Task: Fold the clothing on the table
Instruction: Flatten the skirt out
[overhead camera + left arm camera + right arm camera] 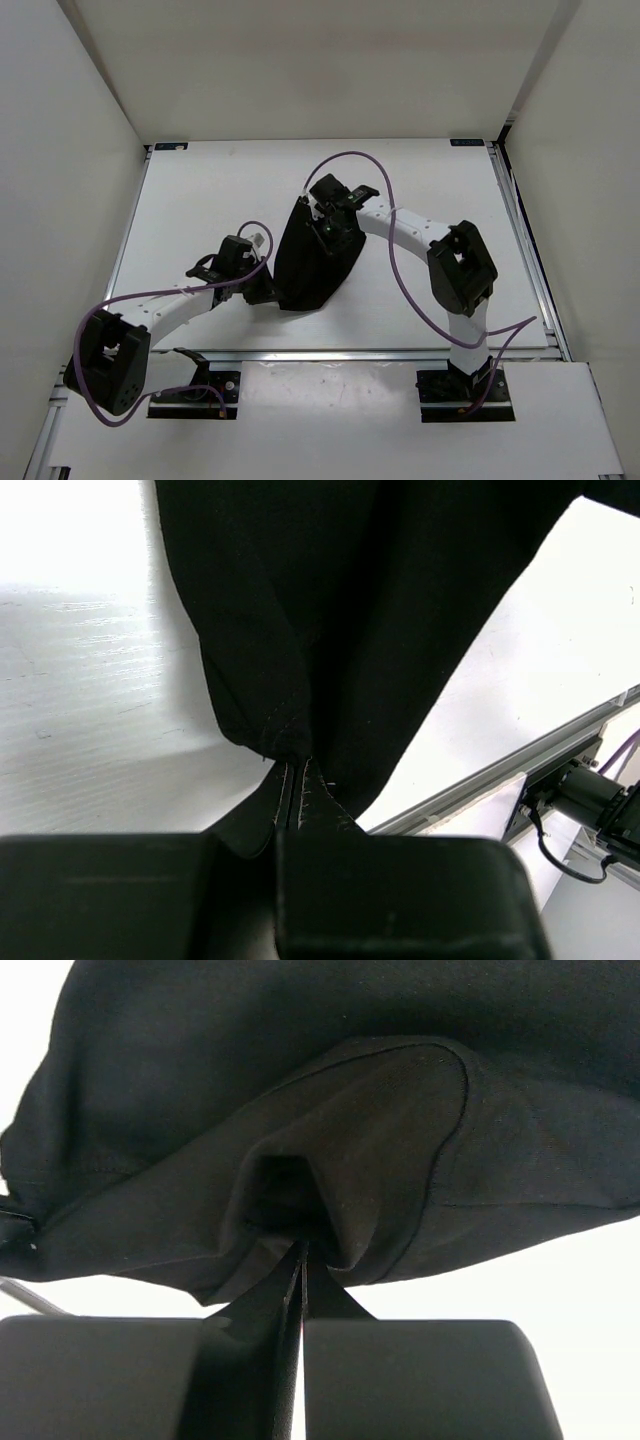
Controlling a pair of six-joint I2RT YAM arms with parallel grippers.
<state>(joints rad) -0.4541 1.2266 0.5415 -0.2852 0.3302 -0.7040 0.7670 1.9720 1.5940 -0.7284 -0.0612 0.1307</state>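
Note:
The clothing [315,262] is a plain black garment bunched in a compact shape near the middle of the white table [200,200]. My left gripper [268,290] is shut on the garment's near left corner. In the left wrist view the gripper [298,770] pinches a stitched hem of the clothing [350,610], which hangs away from it. My right gripper [325,228] is shut on the middle of the garment. In the right wrist view the gripper [303,1245] nips a fold of the clothing [330,1090], which fills the top of that view.
Metal rails run along the table's near edge [350,354] and right edge [525,250]. White walls enclose the table on three sides. Purple cables [400,270] loop over both arms. The right arm's base [585,800] shows beyond the rail in the left wrist view.

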